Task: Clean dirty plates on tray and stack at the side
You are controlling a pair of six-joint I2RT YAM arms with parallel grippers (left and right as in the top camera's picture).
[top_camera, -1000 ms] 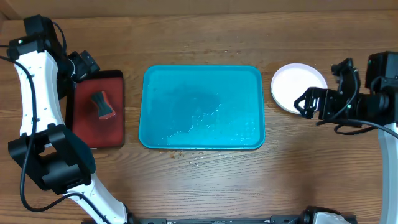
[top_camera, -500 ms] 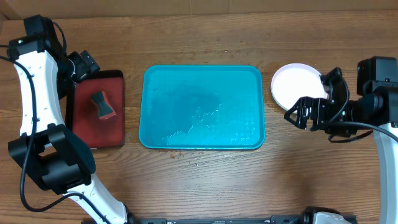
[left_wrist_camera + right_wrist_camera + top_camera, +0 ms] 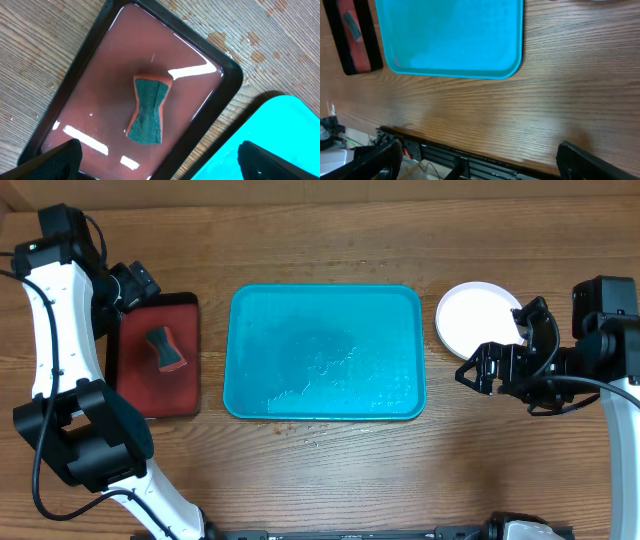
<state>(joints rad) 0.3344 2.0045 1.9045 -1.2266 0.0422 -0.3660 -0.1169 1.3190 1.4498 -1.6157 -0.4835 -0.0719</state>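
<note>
The brown wooden tabletop (image 3: 330, 480) is bare along its near edge. In the middle lies the teal tray (image 3: 325, 352). No plate is on it, only some wet-looking marks. To the right of it hovers the right hand (image 3: 476, 367), wide open and holding nothing. Just behind this hand, beside the tray, lies the white plate (image 3: 478, 315). I cannot tell if other plates are under it.

On the left side a sponge (image 3: 165, 350) rests in the small red tray (image 3: 150, 395). At its far corner is the left hand (image 3: 140, 284), also wide open and empty.

I judge that the cleaning is finished and the stacking is near its end. The right hand should go up first and only then away, so that no finger pushes the plate rim.
</note>
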